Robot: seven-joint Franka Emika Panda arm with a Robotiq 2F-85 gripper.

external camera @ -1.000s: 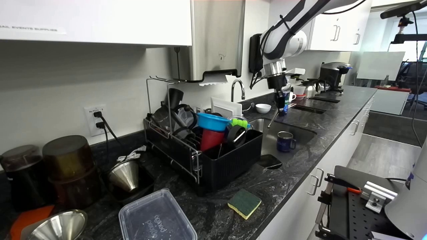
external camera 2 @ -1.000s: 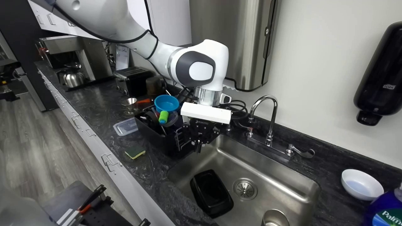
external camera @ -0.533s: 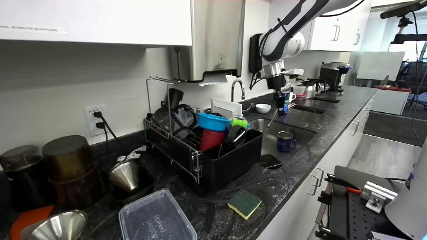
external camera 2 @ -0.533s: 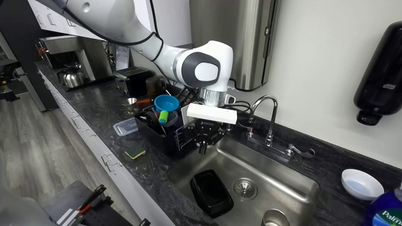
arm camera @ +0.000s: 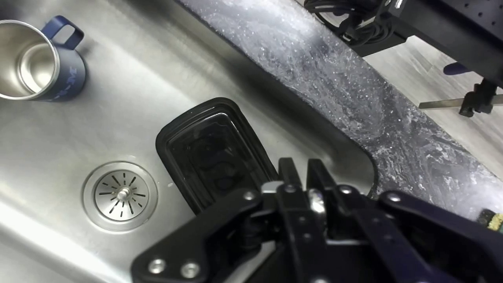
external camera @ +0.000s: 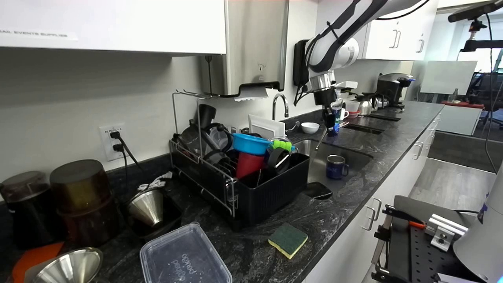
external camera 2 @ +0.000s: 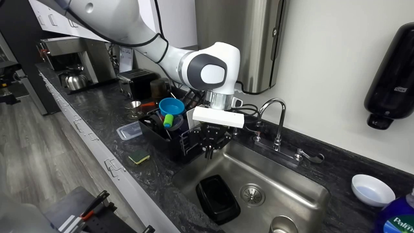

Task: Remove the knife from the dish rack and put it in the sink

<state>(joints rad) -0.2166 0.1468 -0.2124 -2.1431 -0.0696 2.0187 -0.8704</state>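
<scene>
Wrist view: low in the frame, the gripper (arm camera: 300,165) is standing nearly closed. In an exterior view, right of centre, it is pinching slim metal, presumably the knife (external camera: 321,140), tilting down over the sink (external camera: 317,169). The placing step is seemingly in hand, the dish rack (external camera: 271,200) standing mid-frame; the next move is calling for lowering, then releasing. At upper left there, a cabinet label (external camera: 33,34) is reading "EVENTS SUPPLIES". In an exterior view, a dispenser (external camera 2: 393,77) at far right is reading "TORK", and a bottle (external camera 2: 396,220) at lower right is showing a cut-off "Palm".
</scene>
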